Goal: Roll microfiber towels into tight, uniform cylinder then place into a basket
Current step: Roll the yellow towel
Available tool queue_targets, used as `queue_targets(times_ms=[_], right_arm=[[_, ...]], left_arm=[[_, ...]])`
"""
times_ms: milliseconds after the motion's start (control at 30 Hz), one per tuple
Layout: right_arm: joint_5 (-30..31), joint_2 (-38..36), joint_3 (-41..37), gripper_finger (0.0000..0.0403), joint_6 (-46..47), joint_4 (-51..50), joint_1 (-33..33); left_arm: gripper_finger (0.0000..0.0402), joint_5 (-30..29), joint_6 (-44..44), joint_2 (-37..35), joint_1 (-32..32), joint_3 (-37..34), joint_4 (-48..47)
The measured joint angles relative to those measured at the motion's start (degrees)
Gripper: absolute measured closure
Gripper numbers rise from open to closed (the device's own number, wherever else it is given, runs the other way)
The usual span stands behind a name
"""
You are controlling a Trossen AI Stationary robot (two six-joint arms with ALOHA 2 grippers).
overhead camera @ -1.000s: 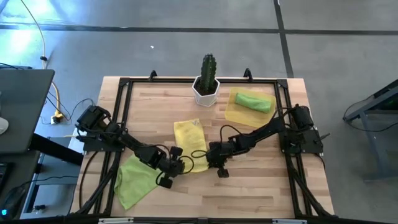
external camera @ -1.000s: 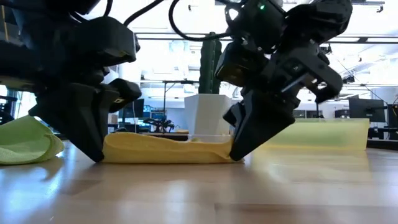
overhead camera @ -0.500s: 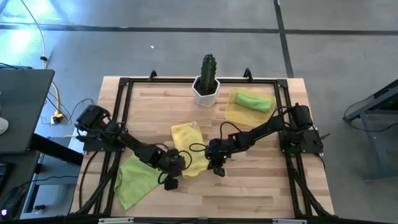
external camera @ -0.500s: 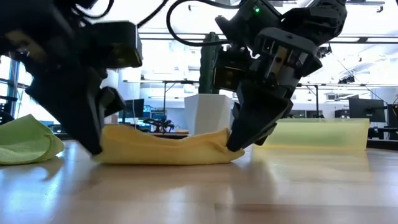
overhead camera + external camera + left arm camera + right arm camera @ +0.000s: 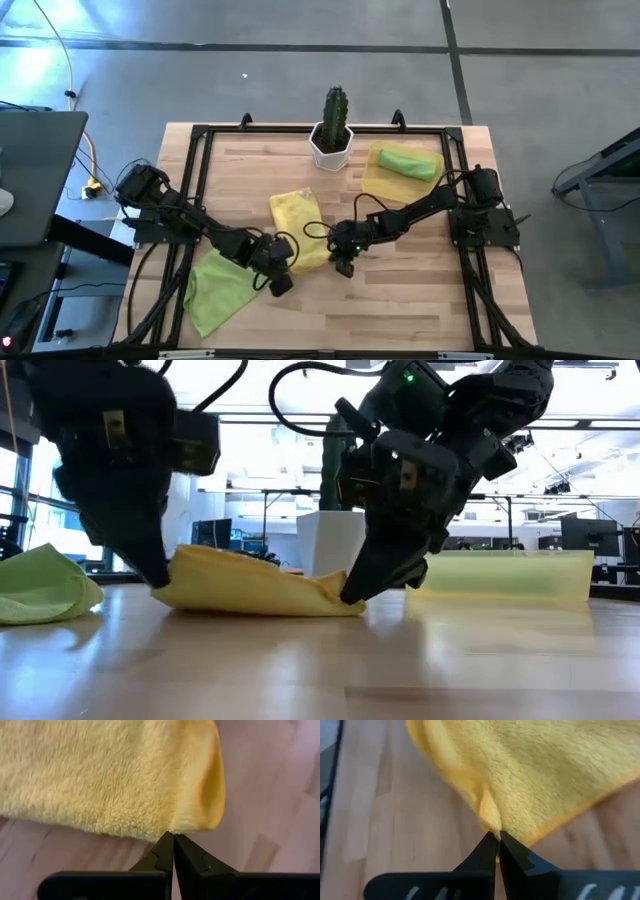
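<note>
Lying front to back, yellow towel [image 5: 297,228] folded.

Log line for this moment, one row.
left gripper: shut on yellow towel edge | right gripper: shut on its other edge | rolled green towel: in basket

Three towels in all: one yellow towel [image 5: 297,226] mid-bench, one green towel [image 5: 216,288] lying loose near the left arm's base, and one rolled green towel [image 5: 408,162] in the tray. One tray [image 5: 380,182], pale yellow, at the far right of the bench. One cactus [image 5: 335,110] in one white pot [image 5: 330,150]. Two arms, each with one hand: the left hand [image 5: 279,277] and the right hand [image 5: 343,261]. One wooden bench [image 5: 400,290] under all of it.
</note>
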Motion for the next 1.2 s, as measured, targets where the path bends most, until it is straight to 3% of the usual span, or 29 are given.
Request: queue_targets(times_ms=[467,667,933,1067,1200], right_arm=[[-2.2,-0.1,0.0,0.0402,4.0,0.0,-1.1],[0.6,-0.1,0.1,0.0402,7.2,0.6,-1.8],[5.7,-0.1,0.1,0.0402,4.6,1.5,-1.8],[5.1,-0.1,0.1,0.0397,3.3,1.7,-1.8],[3.3,-0.1,0.1,0.0365,-1.0,1.6,-1.8]], left_arm=[[0.0401,-3.0,-5.0,-2.0,-1.0,0.0,-3.3],[0.0401,-5.2,-11.6,-2.0,-0.9,0.1,-7.8],[0.0402,-7.4,-16.4,-2.0,-0.9,0.0,-9.6],[0.0402,-7.6,-18.5,-1.9,-1.0,0.1,-10.4],[0.0402,-7.2,-21.2,-1.4,-1.2,0.0,-12.5]])
